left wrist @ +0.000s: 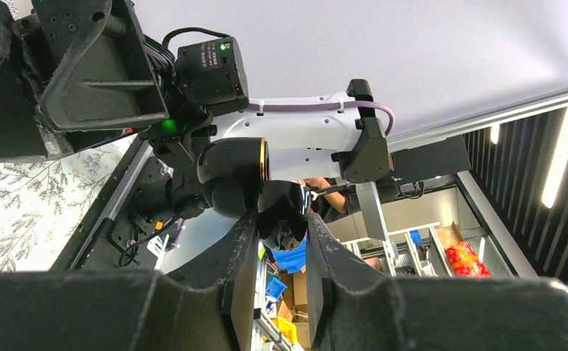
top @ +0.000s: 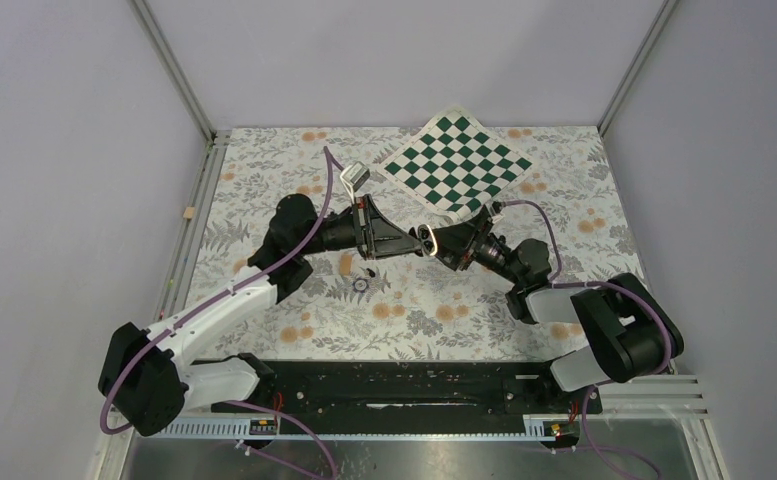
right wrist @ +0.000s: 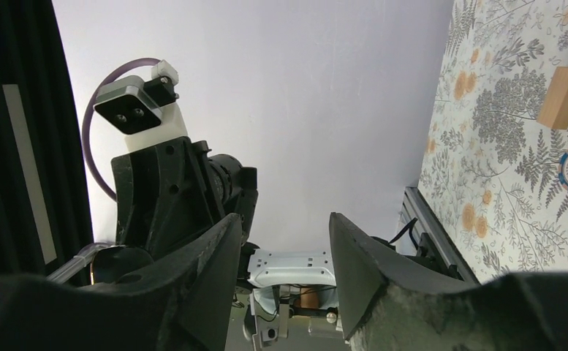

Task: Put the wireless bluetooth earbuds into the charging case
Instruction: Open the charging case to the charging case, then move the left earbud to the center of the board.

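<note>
Left fingers point(left wrist: 240, 278) pinch the glossy black charging case point(left wrist: 284, 212), held in the air above mid-desk. Right fingers point(right wrist: 207, 270) stand spread with nothing between them, facing the case from 3 o'clock. One small black earbud lies on the desk beside the poker chip — whether the other is seated cannot be told, so insertion cannot be signed off. Poker chip point(top: 361, 284) and wooden block point(top: 345, 264) lie at 8 o'clock of the case, chequered cloth point(top: 456, 165) at 1 o'clock. Floral-print desk point(top: 584, 200); pale walls point(top: 384, 60).
</note>
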`<state>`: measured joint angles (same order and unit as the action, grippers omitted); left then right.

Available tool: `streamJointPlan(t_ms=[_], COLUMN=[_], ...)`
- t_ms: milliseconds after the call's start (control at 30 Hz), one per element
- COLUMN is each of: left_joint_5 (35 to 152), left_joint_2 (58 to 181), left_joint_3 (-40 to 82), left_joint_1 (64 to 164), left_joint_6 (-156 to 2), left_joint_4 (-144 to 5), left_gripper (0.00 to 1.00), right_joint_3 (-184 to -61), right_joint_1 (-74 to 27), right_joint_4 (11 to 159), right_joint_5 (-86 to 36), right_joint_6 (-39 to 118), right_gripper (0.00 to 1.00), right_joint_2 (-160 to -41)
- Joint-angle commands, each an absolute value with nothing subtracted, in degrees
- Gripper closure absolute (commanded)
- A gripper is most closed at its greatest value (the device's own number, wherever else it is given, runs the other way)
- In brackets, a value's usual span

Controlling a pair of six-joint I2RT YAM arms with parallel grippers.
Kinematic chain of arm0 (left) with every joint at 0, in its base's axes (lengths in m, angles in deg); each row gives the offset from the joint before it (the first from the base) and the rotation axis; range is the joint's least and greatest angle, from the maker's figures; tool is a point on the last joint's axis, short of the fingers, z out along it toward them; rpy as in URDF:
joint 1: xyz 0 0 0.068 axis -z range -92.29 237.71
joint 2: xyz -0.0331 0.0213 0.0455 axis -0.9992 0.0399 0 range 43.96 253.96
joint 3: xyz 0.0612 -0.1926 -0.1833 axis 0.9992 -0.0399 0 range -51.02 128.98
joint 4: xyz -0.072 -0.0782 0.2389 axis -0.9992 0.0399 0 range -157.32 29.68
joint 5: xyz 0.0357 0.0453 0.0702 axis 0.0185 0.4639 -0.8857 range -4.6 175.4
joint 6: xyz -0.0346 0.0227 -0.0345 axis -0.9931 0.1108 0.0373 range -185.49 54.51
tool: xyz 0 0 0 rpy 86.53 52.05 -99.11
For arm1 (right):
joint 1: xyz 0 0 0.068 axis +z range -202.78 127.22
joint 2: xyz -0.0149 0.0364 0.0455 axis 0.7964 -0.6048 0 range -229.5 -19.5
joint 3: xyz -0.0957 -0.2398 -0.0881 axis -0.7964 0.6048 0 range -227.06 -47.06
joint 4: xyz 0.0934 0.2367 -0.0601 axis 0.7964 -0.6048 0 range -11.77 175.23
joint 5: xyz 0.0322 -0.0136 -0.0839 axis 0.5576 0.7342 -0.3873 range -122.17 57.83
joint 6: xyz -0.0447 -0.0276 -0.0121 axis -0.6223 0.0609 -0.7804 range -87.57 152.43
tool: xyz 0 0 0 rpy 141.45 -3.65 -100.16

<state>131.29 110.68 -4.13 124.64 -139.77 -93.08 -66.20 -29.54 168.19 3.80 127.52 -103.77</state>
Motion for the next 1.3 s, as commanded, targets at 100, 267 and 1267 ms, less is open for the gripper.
streamJointPlan(t_ms=[100, 267, 1267], left_joint_5=[133.3, 135.3, 131.2], left_joint_2=[110.1, 110.2, 115.5], left_joint_3=[-1.4, 2.7, 4.6], left_joint_1=[124.3, 121.6, 120.2], left_joint_6=[-137.3, -126.5, -104.0], left_joint_4=[-92.0, -73.2, -45.5], left_gripper=[1.0, 1.0, 1.0], right_joint_3=[-66.9, -75.8, -112.9], right_joint_1=[-30.7, -32.7, -40.8], right_joint_4=[157.0, 99.0, 50.3], right_joint_5=[4.2, -3.9, -44.4], right_joint_6=[120.1, 93.0, 75.8], right_gripper=[0.41, 0.41, 0.54], right_joint_2=[-96.7, -79.7, -112.8])
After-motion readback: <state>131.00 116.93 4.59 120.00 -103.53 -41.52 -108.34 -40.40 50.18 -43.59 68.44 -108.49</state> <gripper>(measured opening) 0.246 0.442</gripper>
